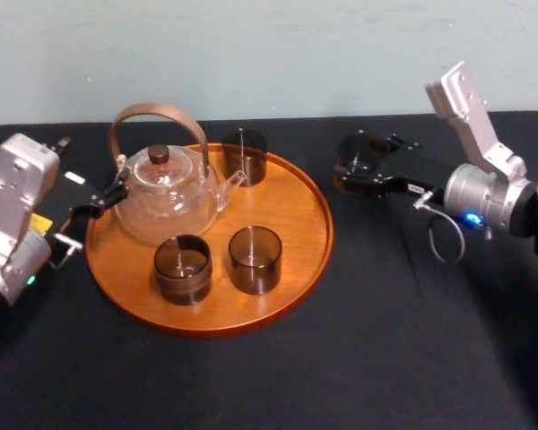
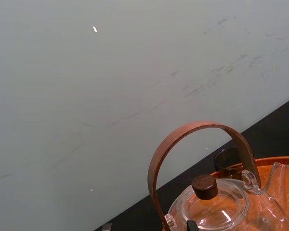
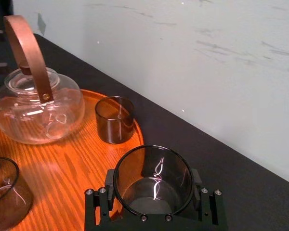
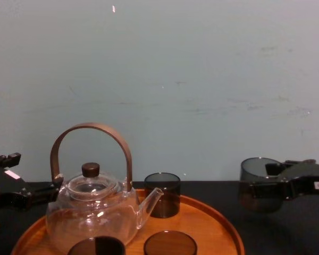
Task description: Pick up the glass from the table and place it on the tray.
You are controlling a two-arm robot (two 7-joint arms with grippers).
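A smoky glass (image 1: 350,154) hangs just above the black table (image 1: 412,340), a little right of the tray's far right rim. My right gripper (image 1: 363,172) is shut on this glass (image 3: 153,180), one finger on each side of its wall. From the chest view the held glass (image 4: 257,178) is clear of the table surface, with the gripper (image 4: 268,187) coming in from the right. The round orange-brown tray (image 1: 309,237) lies at centre left. My left gripper (image 1: 108,195) rests open at the tray's left edge, close to the teapot.
On the tray stand a glass teapot (image 1: 166,193) with a brown hoop handle and three smoky glasses: one at the back (image 1: 245,154) and two at the front (image 1: 182,267) (image 1: 254,258). A pale wall runs behind the table.
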